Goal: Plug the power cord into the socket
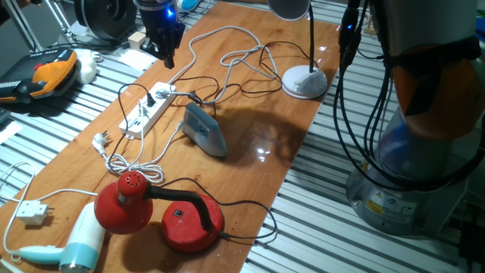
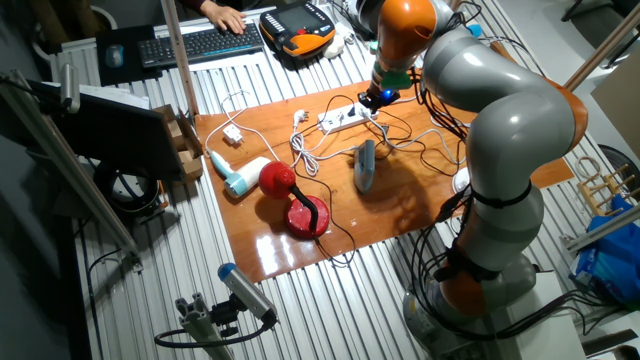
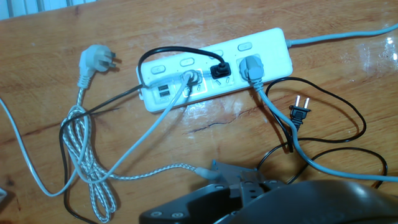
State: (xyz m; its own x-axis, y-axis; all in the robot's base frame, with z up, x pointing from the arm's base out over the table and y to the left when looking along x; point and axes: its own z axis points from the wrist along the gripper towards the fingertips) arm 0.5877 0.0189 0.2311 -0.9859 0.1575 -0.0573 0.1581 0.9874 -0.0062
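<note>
Hand view, nearest edge: dark blurred body of the gripper fills the bottom. Just beyond it the wooden table.

Power cord: thin black cable ending in a small black two-prong plug. The plug lies loose on the wood, prongs bare and pointing toward the strip, not in any outlet. It sits right of centre in the hand view, just short of the right end of the socket. The cable loops away to the right.

Socket: long white power strip, lying flat. Three outlets taken: a white plug at left, a square black plug in the middle, a grey plug at right.

Left of the strip: a braided white-grey cord, its plug free on the table.

Gripper: raised above the table over the far end of the strip, well clear of the cord. Fingers dark and small; they are shut together, and nothing shows between them.
</note>
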